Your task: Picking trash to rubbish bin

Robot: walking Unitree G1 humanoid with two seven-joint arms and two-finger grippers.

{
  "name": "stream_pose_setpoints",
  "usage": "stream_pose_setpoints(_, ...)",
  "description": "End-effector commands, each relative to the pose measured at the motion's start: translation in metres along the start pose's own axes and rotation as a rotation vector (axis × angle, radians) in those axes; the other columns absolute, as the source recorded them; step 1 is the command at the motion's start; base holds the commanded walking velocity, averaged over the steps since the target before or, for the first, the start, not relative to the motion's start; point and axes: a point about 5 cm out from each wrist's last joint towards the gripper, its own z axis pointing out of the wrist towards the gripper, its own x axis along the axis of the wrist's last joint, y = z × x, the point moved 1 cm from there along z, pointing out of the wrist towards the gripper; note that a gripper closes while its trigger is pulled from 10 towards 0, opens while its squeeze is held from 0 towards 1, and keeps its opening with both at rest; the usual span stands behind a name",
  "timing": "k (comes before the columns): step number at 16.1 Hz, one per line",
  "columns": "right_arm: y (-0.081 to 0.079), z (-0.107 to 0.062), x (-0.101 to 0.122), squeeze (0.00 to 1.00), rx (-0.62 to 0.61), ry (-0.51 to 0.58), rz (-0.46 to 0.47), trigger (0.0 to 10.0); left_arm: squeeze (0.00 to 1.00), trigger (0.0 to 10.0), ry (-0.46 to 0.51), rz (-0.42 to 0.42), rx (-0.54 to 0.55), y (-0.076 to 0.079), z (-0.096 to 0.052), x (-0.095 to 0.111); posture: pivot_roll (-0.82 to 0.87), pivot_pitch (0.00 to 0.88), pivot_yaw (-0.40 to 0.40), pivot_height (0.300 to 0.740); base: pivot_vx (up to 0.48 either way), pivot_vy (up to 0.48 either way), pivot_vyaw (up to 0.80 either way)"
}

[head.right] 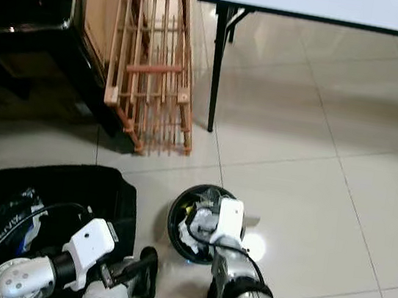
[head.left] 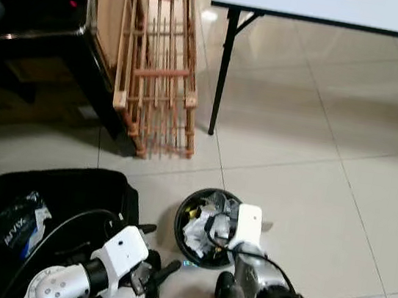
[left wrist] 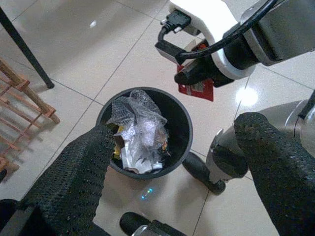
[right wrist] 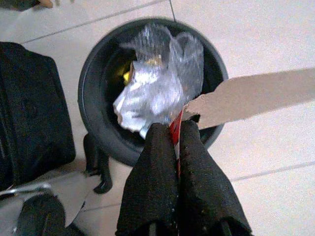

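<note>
**Colours Around the Round Black Plastic Bin**

Black all round the round black plastic bin [right wrist: 93,105]. Inside it, silvery-clear crinkled plastic wrap [right wrist: 157,83] with a fleck of yellow. Over its rim, a brown torn cardboard strip [right wrist: 256,96] with a red printed face, pinched between the right gripper [right wrist: 178,140]'s black pebbled fingers. Beside the bin, a black fabric bag [head.left: 58,203]. Beneath, glossy cream floor tiles [head.left: 305,134] with thin grey grout lines.

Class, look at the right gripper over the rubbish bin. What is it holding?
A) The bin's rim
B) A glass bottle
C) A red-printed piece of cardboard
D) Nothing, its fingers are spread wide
C: in the right wrist view the right gripper is shut on a red-printed piece of cardboard, above the bin of crumpled plastic.
</note>
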Motion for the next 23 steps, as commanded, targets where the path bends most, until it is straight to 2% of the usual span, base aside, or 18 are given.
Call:
stream_pose_setpoints(1, -0.001, -0.001, -0.006, 0.00, -0.010, -0.007, -0.019, 10.0, 0.00, 10.0, -0.007, -0.024, 0.028, -0.002, -0.005, 0.000, 0.21, 0.407, 0.034, 0.740, 0.000, 0.000, 0.00)
stream_pose_setpoints(4, -0.001, -0.001, 0.000, 0.00, -0.021, 0.022, -0.012, 10.0, 0.00, 10.0, 0.003, -0.031, 0.040, 0.000, -0.013, 0.006, 0.22, 0.443, 0.035, 0.740, 0.000, 0.000, 0.00)
stream_pose_setpoints(6, -0.003, -0.001, -0.007, 0.00, -0.026, -0.007, 0.009, 10.0, 0.00, 10.0, -0.010, -0.033, 0.024, 0.010, -0.022, 0.008, 0.22, 0.495, 0.046, 0.740, 0.000, 0.000, 0.00)
stream_pose_setpoints(8, -0.003, -0.002, -0.012, 0.00, -0.033, -0.022, 0.016, 10.0, 0.00, 10.0, -0.016, -0.037, 0.018, 0.013, -0.024, 0.008, 0.22, 0.503, 0.044, 0.740, 0.000, 0.000, 0.00)
stream_pose_setpoints(12, -0.001, -0.001, -0.008, 0.00, -0.028, -0.013, 0.007, 10.0, 0.00, 10.0, 0.007, -0.052, 0.045, 0.009, -0.017, 0.012, 0.21, 0.463, 0.029, 0.740, 0.000, 0.000, 0.00)
stream_pose_setpoints(14, 0.003, 0.000, -0.004, 0.00, -0.036, -0.001, -0.022, 10.0, 0.00, 10.0, -0.035, -0.016, 0.034, 0.008, -0.018, 0.002, 0.21, 0.444, 0.029, 0.740, 0.000, 0.000, 0.00)
stream_pose_setpoints(16, 0.004, -0.001, -0.010, 0.00, -0.029, -0.037, 0.015, 10.0, 0.00, 10.0, -0.053, -0.014, 0.040, 0.005, -0.018, -0.003, 0.21, 0.434, 0.031, 0.740, 0.000, 0.000, 0.00)
stream_pose_setpoints(17, 0.003, -0.001, -0.014, 0.00, -0.013, -0.062, 0.020, 10.0, 0.00, 10.0, -0.059, -0.010, 0.037, 0.004, -0.018, -0.004, 0.21, 0.432, 0.031, 0.740, 0.000, 0.000, 0.00)
stream_pose_setpoints(20, -0.009, -0.001, -0.009, 0.00, 0.040, -0.036, -0.002, 10.0, 0.00, 10.0, -0.088, 0.002, 0.061, -0.005, -0.022, -0.011, 0.22, 0.426, 0.035, 0.740, 0.000, 0.000, 0.00)
stream_pose_setpoints(23, -0.010, -0.001, -0.006, 0.00, 0.043, -0.025, -0.028, 10.0, 0.00, 10.0, -0.138, 0.005, 0.081, -0.009, -0.026, -0.025, 0.23, 0.427, 0.041, 0.740, 0.000, 0.000, 0.00)
